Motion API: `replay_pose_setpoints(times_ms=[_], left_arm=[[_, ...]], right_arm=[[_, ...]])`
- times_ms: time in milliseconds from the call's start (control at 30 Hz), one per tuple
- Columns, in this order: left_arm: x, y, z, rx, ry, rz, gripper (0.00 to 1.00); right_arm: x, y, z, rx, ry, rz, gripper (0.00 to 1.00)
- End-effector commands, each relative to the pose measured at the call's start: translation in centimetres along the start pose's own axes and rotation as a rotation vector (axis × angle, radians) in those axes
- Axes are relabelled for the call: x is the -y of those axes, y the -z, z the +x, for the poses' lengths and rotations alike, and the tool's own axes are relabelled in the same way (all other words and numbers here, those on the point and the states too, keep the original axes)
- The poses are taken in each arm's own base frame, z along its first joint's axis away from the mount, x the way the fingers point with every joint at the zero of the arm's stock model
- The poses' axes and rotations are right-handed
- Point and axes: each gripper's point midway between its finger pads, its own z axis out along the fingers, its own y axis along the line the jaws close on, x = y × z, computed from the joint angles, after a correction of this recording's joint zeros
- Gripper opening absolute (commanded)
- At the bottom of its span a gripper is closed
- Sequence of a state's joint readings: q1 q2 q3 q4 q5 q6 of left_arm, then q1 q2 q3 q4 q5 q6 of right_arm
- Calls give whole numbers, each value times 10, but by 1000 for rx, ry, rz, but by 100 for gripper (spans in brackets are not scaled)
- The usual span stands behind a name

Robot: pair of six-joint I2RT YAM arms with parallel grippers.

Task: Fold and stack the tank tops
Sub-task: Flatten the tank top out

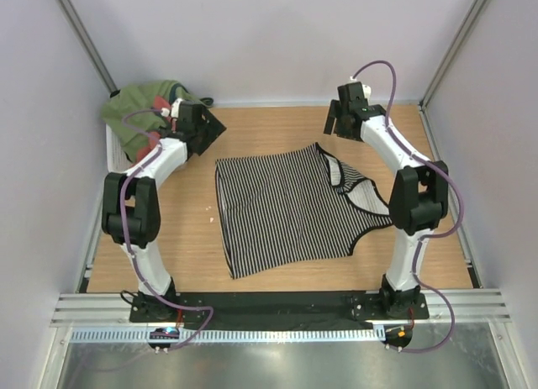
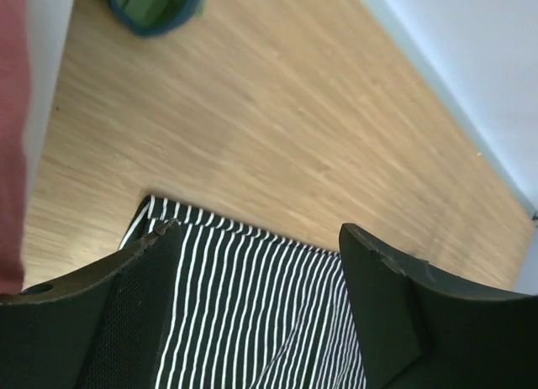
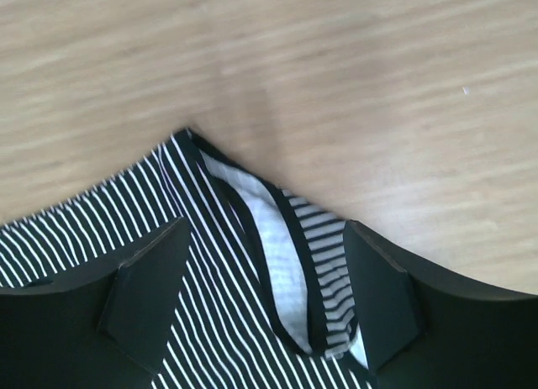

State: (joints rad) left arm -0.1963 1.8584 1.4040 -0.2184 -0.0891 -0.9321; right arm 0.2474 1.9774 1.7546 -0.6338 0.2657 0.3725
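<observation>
Top external | striped tank top (image 1: 286, 208) flat | table (image 1: 269, 133) showing beyond far edge

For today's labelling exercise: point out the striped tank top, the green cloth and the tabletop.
striped tank top (image 1: 282, 208), top view, mid body
green cloth (image 1: 139, 99), top view, its middle
tabletop (image 1: 277, 128), top view, bare far strip

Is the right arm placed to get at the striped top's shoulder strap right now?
Probably yes: the right gripper hangs open above the strap of the striped tank top, with nothing lying over it.
</observation>
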Motion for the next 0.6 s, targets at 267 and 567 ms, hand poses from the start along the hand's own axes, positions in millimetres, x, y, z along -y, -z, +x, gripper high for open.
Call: replay_pose_setpoints(times_ms=[267,567], left_arm=[[1,97,39,-51,-80,129,67],[-35,169,124,-151,-251,139,64]], right_arm=[[30,72,63,42,-54,-93,59],[46,61,127,-57,-96,-78,66]])
